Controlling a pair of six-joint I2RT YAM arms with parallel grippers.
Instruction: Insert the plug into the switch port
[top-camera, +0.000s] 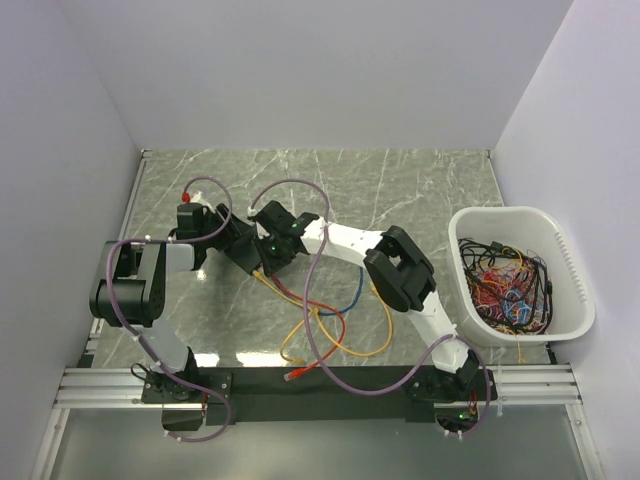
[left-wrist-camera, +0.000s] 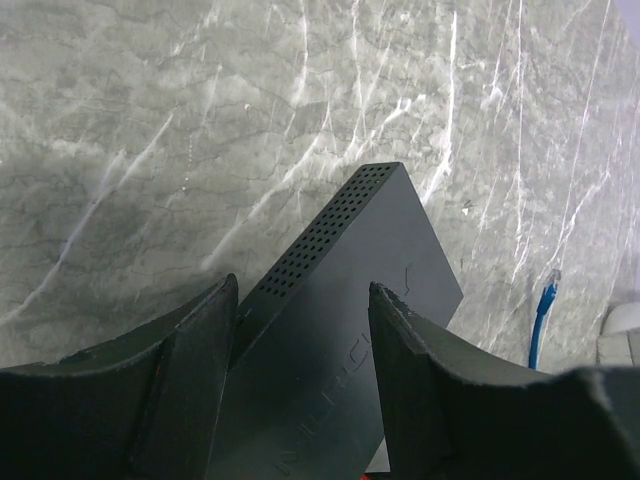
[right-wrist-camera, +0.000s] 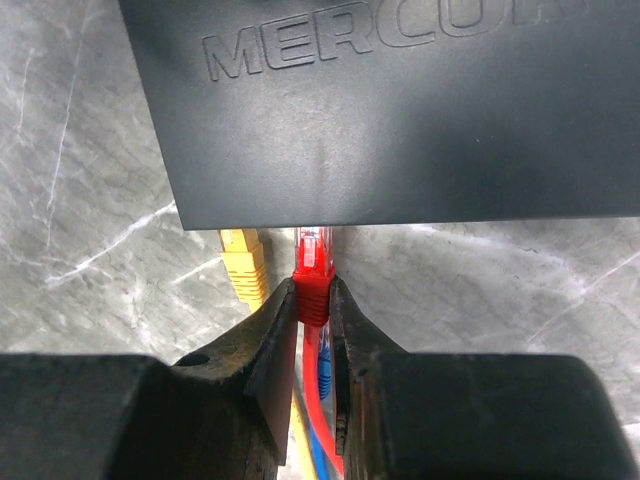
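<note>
The switch (left-wrist-camera: 350, 290) is a flat matte-black box with a perforated side, tilted between my left gripper's fingers (left-wrist-camera: 200, 380). My left gripper (left-wrist-camera: 300, 330) is part open around it, one finger against the perforated side and the other on the lettered top. In the right wrist view the switch (right-wrist-camera: 400, 110) fills the top. My right gripper (right-wrist-camera: 313, 300) is shut on the red plug (right-wrist-camera: 313, 265), whose clear tip meets the switch's near edge. The ports are hidden under that edge. From above, both grippers (top-camera: 238, 240) (top-camera: 268, 245) meet mid-table and cover the switch.
A yellow plug (right-wrist-camera: 243, 262) lies just left of the red one, and a blue cable (right-wrist-camera: 325, 380) runs beneath it. Loose red, yellow and blue cables (top-camera: 320, 320) loop toward the near edge. A white tub (top-camera: 570, 290) of tangled wires stands at the right.
</note>
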